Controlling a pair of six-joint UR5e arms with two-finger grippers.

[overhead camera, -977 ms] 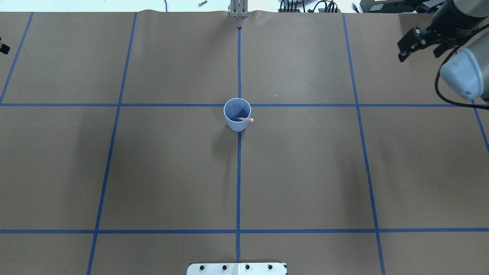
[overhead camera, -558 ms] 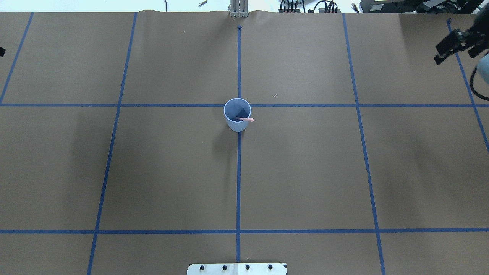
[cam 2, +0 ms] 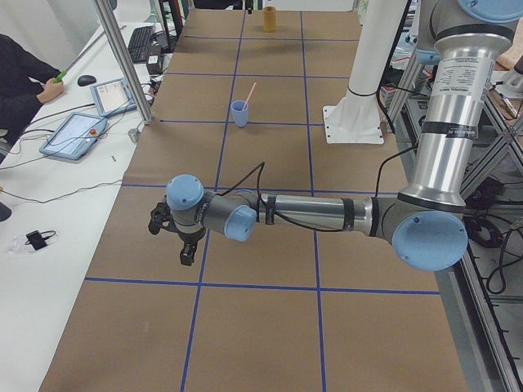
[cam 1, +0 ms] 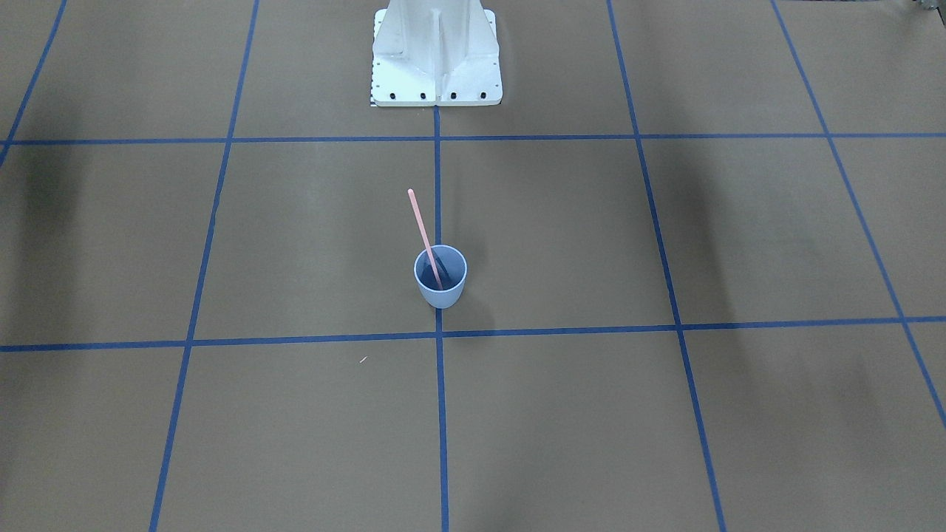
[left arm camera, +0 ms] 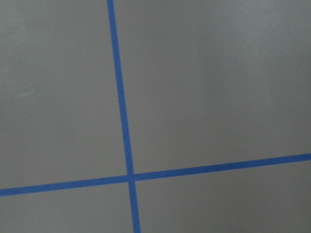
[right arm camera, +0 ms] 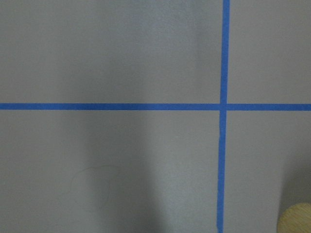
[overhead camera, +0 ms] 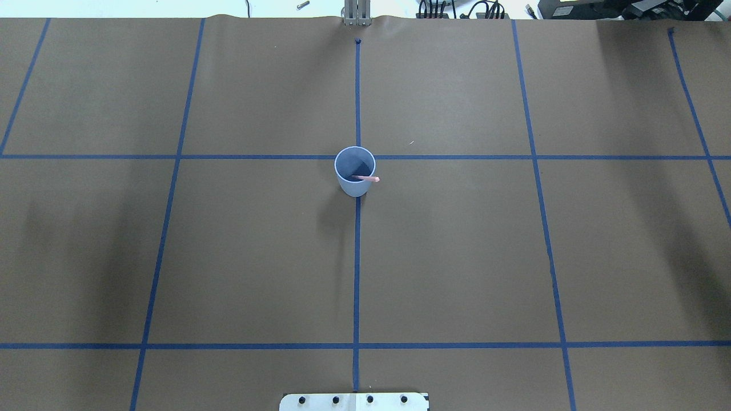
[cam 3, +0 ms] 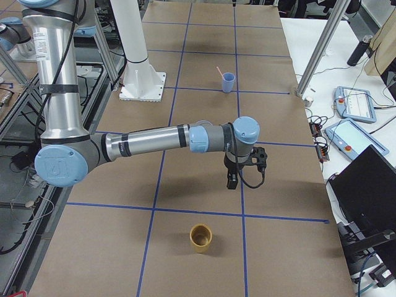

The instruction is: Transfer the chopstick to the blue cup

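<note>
Front-facing view: the blue cup [cam 1: 440,279] stands upright on the brown paper-covered table [cam 1: 665,414], on the middle tape line [cam 1: 441,414], just to the robot's side of a crossing. The chopstick [cam 1: 421,225] stands in it, lower end inside the cup, the long upper part leaning out over the far rim toward the white robot base [cam 1: 436,66]. No arm shows here.

Overhead view: the blue cup [overhead camera: 354,184] is at the table's centre. The chopstick [overhead camera: 371,179] rests on the right side of the rim, its tip poking just past it. Nothing touches either.

Left side view: the left gripper [cam 2: 173,238] hangs above the table at the near end, well apart from the blue cup [cam 2: 239,114] and chopstick [cam 2: 249,90] farther along. How wide its fingers stand cannot be told from here; nothing shows between them. A tan cup [cam 2: 270,18] stands at the far end. A person's arm [cam 2: 20,77] rests on the side desk at left, by two tablets [cam 2: 78,135].

Right side view: the right gripper [cam 3: 242,172] points down over the table, between the tan cup [cam 3: 200,238] nearer and the blue cup [cam 3: 228,83] with the chopstick [cam 3: 219,72] farther. Whether its fingers are apart or together cannot be told.

Left wrist view: only paper and crossing tape lines [left arm camera: 130,177].

Right wrist view: tape lines [right arm camera: 223,107] and the tan cup's rim [right arm camera: 296,218] at the lower right corner; no fingers show.
</note>
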